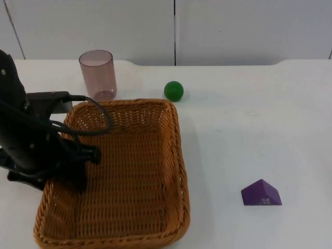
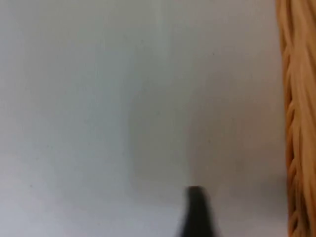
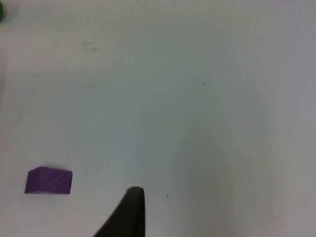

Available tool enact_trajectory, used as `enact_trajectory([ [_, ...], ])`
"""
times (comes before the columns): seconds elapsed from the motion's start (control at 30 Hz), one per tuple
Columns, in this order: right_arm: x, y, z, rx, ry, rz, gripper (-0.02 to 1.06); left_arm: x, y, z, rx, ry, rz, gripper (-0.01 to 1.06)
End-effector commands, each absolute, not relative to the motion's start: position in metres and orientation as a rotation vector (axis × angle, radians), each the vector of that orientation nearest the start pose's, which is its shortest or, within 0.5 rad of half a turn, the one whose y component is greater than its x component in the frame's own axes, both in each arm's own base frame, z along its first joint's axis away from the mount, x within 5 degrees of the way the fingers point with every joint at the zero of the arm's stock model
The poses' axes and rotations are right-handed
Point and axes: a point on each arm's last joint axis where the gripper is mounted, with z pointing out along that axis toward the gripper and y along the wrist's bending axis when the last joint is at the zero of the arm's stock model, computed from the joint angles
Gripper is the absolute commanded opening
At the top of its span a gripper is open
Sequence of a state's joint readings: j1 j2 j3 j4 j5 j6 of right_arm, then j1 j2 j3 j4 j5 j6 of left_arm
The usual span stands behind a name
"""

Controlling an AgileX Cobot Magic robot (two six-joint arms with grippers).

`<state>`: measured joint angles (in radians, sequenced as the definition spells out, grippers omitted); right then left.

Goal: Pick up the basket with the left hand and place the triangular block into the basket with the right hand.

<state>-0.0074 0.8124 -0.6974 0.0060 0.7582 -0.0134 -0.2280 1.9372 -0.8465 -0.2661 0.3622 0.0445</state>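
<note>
A woven brown basket [image 1: 179, 155] lies on the white table left of centre; its rim [image 2: 296, 123] stands beside bare table in the left wrist view. My left gripper [image 1: 78, 168] hangs over the basket's left rim, and its black tip [image 2: 196, 207] sits just outside that rim. The purple triangular block [image 1: 261, 193] rests on the table well to the right of the basket, near the front. In the right wrist view the block [image 3: 48, 180] lies off to the side of my right gripper [image 3: 132, 202], apart from it.
A translucent pink cup [image 1: 97, 74] stands upright behind the basket's far left corner. A green ball [image 1: 174, 91] sits just beyond the basket's far right corner, with its edge [image 3: 1, 11] caught by the right wrist view. The grey partition wall closes the table's far side.
</note>
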Motion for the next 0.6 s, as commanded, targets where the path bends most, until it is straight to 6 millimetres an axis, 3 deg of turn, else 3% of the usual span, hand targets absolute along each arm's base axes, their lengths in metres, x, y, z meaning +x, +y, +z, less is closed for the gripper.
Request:
enact_trajectory([
  [0.0,0.150,-0.002,0.308,-0.006,2.335,-0.017,1.05,0.302,-0.081,0.085,0.038,2.931,-0.214,0.40],
  [0.03,0.150,-0.003,0.308,-0.012,2.333,-0.030,1.05,0.301,-0.081,0.085,0.050,2.933,-0.210,0.23],
  [0.1,0.150,-0.004,0.309,-0.018,2.331,-0.044,1.05,0.302,-0.080,0.085,0.047,2.933,-0.210,0.16],
  [0.13,0.151,-0.004,0.309,-0.018,2.327,-0.045,1.05,0.303,-0.077,0.088,0.029,2.926,-0.213,-0.01],
  [0.27,0.151,-0.004,0.309,-0.039,2.325,-0.052,1.05,0.299,-0.072,0.105,0.031,2.938,-0.222,0.00],
  [0.37,0.151,-0.004,0.309,-0.039,2.325,-0.052,1.05,0.293,-0.060,0.136,-0.001,2.934,-0.250,0.00],
  [0.4,0.151,-0.004,0.309,-0.039,2.325,-0.052,1.05,0.293,-0.060,0.136,-0.001,2.934,-0.250,0.00],
  [0.57,0.151,-0.003,0.309,-0.033,2.327,-0.038,1.05,0.272,-0.036,0.195,-0.077,2.860,-0.305,0.00],
])
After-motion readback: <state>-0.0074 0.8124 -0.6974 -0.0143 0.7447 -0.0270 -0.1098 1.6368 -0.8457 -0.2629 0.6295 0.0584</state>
